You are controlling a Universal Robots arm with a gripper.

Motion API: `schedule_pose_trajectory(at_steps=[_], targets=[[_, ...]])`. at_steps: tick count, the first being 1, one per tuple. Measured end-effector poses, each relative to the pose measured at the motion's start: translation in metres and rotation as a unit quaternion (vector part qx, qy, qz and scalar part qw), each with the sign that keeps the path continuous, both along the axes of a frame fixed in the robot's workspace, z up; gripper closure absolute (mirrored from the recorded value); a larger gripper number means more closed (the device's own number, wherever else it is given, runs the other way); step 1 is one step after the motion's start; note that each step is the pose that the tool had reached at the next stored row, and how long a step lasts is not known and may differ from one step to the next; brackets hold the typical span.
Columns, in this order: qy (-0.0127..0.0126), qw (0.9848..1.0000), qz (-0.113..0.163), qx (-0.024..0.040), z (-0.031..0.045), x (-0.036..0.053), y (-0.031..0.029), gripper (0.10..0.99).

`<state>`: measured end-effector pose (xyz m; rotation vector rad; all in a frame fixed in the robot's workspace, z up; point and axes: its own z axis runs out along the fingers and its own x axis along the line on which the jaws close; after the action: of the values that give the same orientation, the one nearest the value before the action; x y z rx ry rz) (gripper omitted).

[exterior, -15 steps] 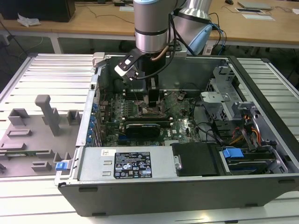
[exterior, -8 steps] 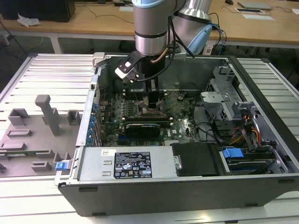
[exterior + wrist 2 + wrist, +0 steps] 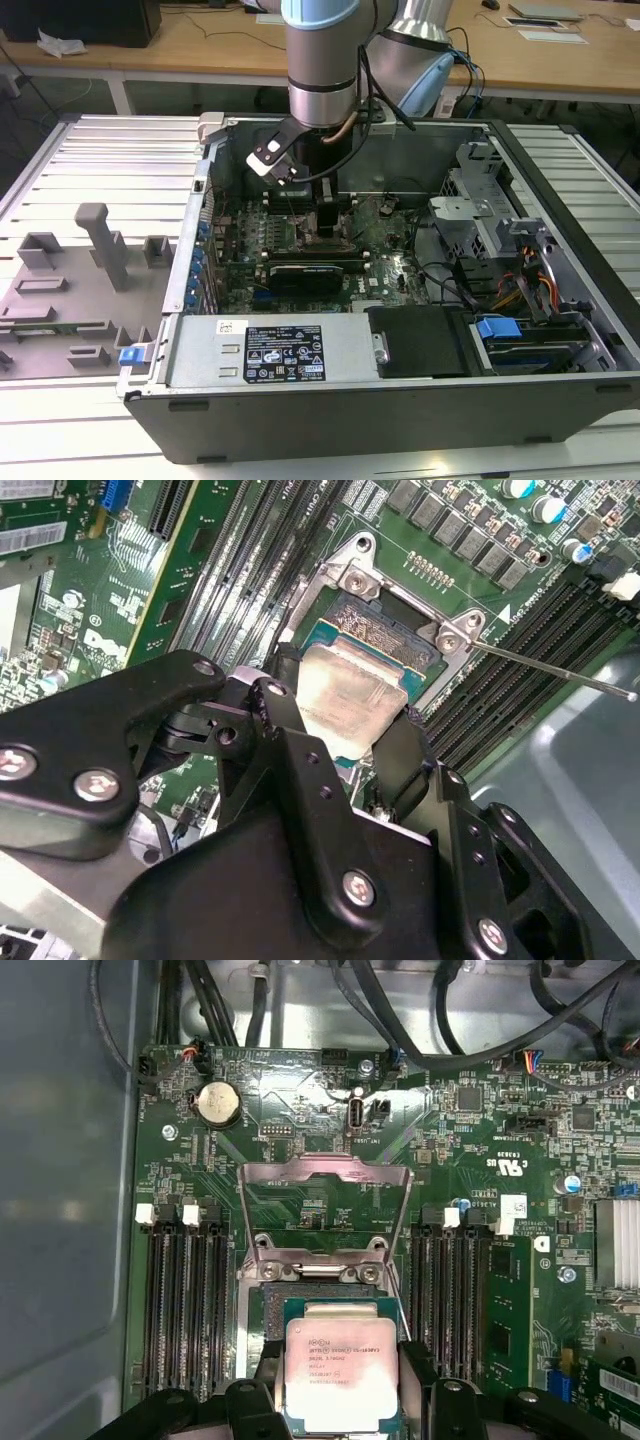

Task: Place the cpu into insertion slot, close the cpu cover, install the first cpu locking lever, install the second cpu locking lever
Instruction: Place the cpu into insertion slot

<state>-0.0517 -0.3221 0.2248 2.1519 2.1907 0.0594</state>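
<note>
1. The claw (image 3: 328,228) is grasping the cpu (image 3: 343,1365) by two opposite edges, its fingers pressing in on either side.
2. The cpu is hanging right over the insertion slot (image 3: 300,1298) and covering most of it. It is probably not seated yet, though the angle is making that hard to judge.
3. The cpu cover (image 3: 325,1172) is standing flipped open beyond the slot, so closing it is not yet done.
4. A thin locking lever (image 3: 550,666) is sticking out free beside the socket, unlatched, and both lever steps are looking undone.
5. The motherboard (image 3: 480,1140) is lying inside an open computer case (image 3: 300,410), which is sitting on a ribbed metal desk (image 3: 100,160).
6. Grey fixture blocks (image 3: 100,245) are standing on that desk at the exterior view's left, and wooden desks (image 3: 200,45) are running along behind.
</note>
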Motion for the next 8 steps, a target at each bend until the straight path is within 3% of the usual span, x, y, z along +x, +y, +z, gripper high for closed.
schedule_pose_trajectory(at_steps=[8], targets=[[0.0000, 1.0000, -0.003, 0.0000, -0.0083, 0.0000, 0.0024, 0.545]])
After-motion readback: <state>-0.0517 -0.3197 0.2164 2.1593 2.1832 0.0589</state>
